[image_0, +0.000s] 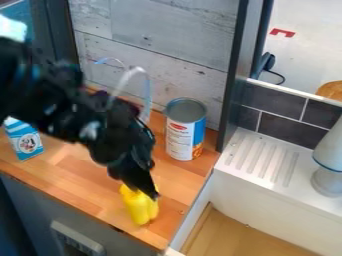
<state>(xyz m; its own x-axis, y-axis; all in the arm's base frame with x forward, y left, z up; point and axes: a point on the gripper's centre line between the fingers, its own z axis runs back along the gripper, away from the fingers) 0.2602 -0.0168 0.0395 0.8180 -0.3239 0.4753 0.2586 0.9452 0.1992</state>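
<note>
The black gripper (147, 190) hangs down from the upper left over the front part of the wooden counter (83, 167). Its lower end overlaps the top of a yellow object (139, 209), which stands on the counter near the front edge; whether it is gripped cannot be made out. Behind and to the right is a can (179, 135) with a white, blue and orange label, upright near the back wall. A blue and white carton (25, 140) stands at the left, partly behind the arm.
Right of the counter is a white sink (274, 215) with a ridged drainboard (262, 159). A grey and white object (328, 165) stands at its right side. Clear curved tubing (142, 75) rises behind the arm. A dark upright post (235, 75) stands at the counter's back right corner.
</note>
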